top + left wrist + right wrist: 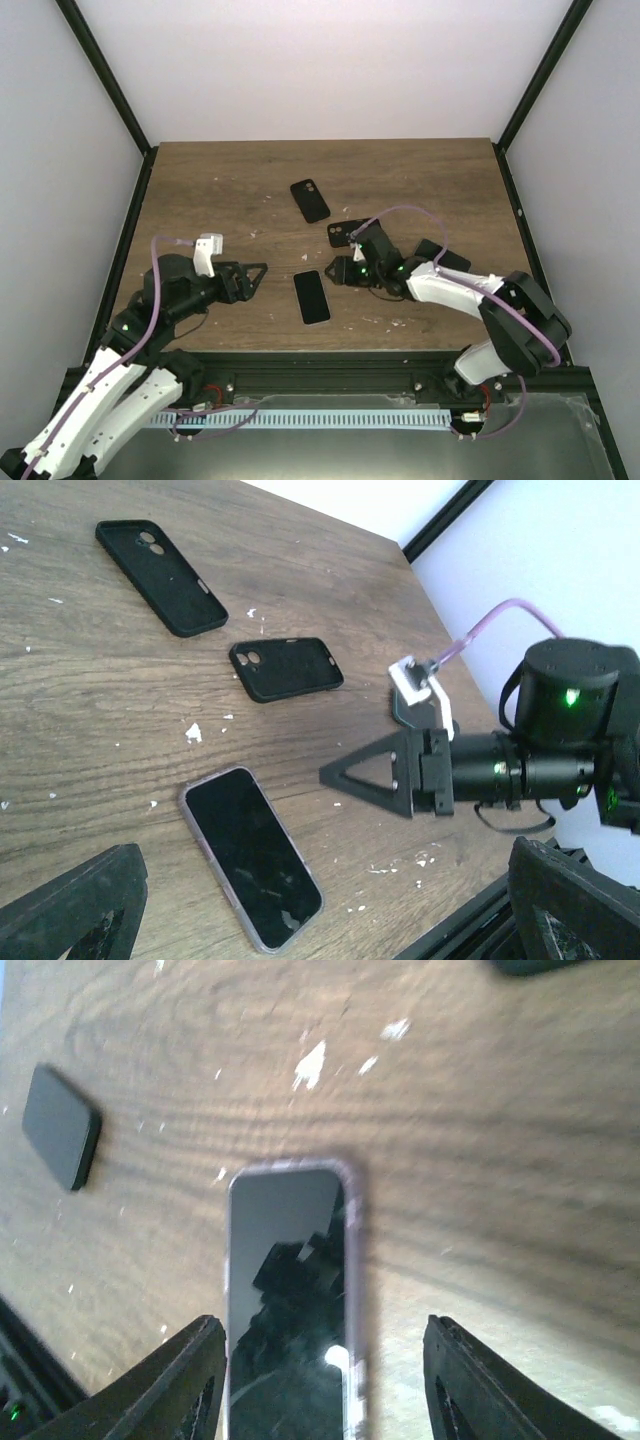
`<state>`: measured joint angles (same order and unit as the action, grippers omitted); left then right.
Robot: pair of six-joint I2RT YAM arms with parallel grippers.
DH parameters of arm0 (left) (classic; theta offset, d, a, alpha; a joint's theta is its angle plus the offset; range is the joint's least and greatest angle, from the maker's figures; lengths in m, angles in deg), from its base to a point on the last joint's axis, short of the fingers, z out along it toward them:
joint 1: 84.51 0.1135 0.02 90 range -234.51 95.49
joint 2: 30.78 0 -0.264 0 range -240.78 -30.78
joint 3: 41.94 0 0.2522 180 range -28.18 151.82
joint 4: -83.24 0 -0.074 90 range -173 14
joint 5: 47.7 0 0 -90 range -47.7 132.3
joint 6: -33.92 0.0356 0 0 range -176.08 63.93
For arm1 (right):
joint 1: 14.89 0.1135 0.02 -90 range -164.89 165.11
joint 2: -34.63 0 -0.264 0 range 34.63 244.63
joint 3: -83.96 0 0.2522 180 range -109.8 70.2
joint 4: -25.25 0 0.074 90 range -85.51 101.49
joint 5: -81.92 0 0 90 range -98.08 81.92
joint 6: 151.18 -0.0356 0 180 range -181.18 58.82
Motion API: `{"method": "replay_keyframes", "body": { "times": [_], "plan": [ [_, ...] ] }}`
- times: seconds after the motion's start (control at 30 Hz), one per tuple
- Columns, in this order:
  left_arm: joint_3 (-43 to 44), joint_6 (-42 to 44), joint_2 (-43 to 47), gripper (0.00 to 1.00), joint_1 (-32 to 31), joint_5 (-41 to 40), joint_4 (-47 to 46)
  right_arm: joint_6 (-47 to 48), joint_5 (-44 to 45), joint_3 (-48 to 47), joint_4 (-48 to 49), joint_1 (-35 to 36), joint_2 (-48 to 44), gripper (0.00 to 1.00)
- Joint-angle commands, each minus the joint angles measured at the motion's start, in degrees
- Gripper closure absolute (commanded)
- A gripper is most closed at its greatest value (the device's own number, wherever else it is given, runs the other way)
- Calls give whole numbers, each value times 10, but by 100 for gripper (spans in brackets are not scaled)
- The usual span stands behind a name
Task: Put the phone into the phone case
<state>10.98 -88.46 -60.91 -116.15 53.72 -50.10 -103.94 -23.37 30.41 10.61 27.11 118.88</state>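
The phone (311,297) lies screen up on the wooden table near the front edge, with a faintly purple rim around it. That rim looks like the phone's own frame. The phone also shows in the left wrist view (252,855) and the right wrist view (290,1300). My right gripper (338,272) is open just right of the phone's far end. In its own view (330,1390) the phone lies between its fingers, nearer the left one. My left gripper (255,274) is open and empty, left of the phone (320,920).
Two opaque black covers with camera cutouts lie behind the phone: one far (310,200) (160,564), one nearer (347,233) (286,668). Another black slab (443,256) lies behind my right arm. White specks dot the table. Black frame posts stand at the sides.
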Motion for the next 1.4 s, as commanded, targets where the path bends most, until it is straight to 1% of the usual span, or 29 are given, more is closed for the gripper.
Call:
{"method": "replay_keyframes", "body": {
  "times": [0.0,0.13,0.3,0.37,0.43,0.5,0.57,0.63,0.67,0.77,0.93,1.0,1.1,1.23,1.3,1.37],
  "plan": [
    [0,6,7,0,0,2,7,73,60,-44,-91,-49,-27,45],
    [3,10,10,0,0,11,8,119,97,-80,-151,-106,-30,45],
    [12,22,10,0,0,15,20,184,130,-131,-198,-173,-13,45],
    [17,24,11,0,0,22,22,204,167,-156,-223,-195,3,40],
    [20,29,12,0,0,31,28,208,184,-175,-241,-221,24,39],
    [24,38,14,0,0,28,37,186,171,-181,-244,-259,33,41],
    [28,49,17,0,0,24,44,151,124,-173,-235,-309,34,42],
    [32,55,19,0,0,19,51,133,99,-167,-218,-334,33,39],
    [33,56,20,0,0,17,53,134,101,-167,-207,-341,34,37],
    [25,52,28,0,1,19,47,142,98,-171,-174,-356,45,37],
    [20,47,28,0,0,20,40,127,31,-182,-118,-359,71,38],
    [19,48,26,0,0,20,39,104,-6,-187,-107,-359,87,42],
    [20,49,27,0,0,12,40,17,-8,-186,-121,-359,107,51],
    [21,50,28,0,0,6,43,-122,-14,-128,-82,-347,93,53],
    [22,50,29,0,0,5,48,-164,-22,-107,-65,-328,89,55],
    [22,49,33,0,0,4,51,-200,-21,-108,-74,-304,94,55]
  ]
}}
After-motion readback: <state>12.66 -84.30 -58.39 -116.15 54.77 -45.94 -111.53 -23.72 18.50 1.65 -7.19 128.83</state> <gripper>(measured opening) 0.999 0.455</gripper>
